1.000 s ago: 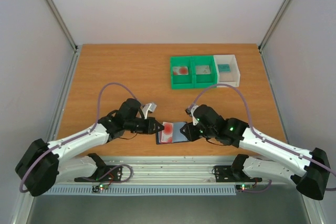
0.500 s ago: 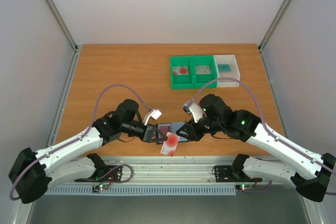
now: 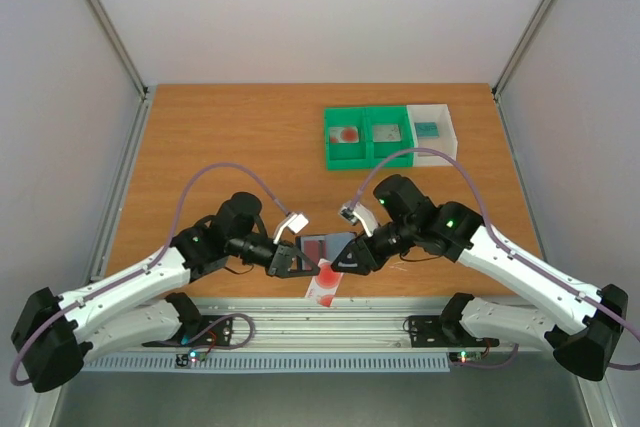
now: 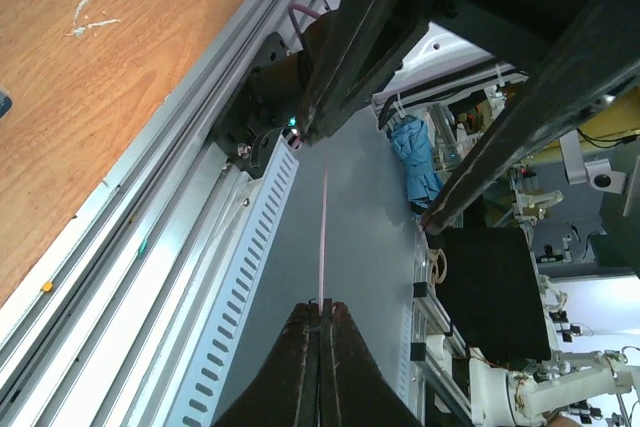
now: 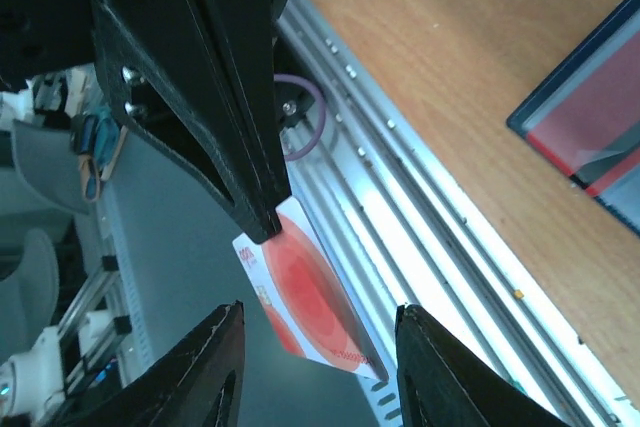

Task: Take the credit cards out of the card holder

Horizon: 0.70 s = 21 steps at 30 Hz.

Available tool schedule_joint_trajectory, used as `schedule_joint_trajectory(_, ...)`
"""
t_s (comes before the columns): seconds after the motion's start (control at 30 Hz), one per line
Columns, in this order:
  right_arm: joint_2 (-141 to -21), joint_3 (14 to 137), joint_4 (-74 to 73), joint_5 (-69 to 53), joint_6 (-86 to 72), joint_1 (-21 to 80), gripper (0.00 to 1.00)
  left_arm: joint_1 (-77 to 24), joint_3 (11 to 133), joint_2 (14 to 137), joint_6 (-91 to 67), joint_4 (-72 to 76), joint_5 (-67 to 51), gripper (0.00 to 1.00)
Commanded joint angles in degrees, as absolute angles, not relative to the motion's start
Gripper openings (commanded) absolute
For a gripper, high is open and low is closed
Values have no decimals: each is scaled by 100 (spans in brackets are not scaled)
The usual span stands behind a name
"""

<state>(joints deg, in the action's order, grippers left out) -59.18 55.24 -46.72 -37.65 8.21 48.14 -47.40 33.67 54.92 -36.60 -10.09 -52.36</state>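
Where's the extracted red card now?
Top view: the red card is pinched in the left gripper, over the table's near edge, close to the card holder.

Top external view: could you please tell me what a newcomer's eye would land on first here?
First comes the red-and-white card, pinched in the left claw and hanging over the table's near edge. Just behind it the dark card holder lies on the wood, with the right claw open beside it.
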Motion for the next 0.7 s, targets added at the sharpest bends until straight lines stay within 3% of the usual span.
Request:
schedule_joint_trajectory(0.0,-5926,5375,-4599,-4441,946,4768,42,-4765,3468,5331,-3669,-668,-5423,0)
schedule_joint_trajectory(0.13,-5936,5331,-4699,-4495,1029,4756,41,-4765,3465,5328,-3665,-601,-5438,1)
schedule_joint_trajectory(0.23,-5935,5287,-4685,-4581,1017,4755,34,-4765,3457,5346,-3670,-572,-5437,0)
schedule_joint_trajectory(0.5,-5785,5166,-4546,-4818,957,4755,2,-4764,3466,5272,-3587,-675,-5270,0)
schedule_joint_trajectory(0.6,-5698,5089,-4434,-4781,859,4750,1,-4768,3475,5211,-3571,-778,-5055,0)
schedule_joint_trajectory(0.67,-5681,5042,-4350,-4700,791,4746,1,-4768,3557,5157,-3530,-1067,-4641,7)
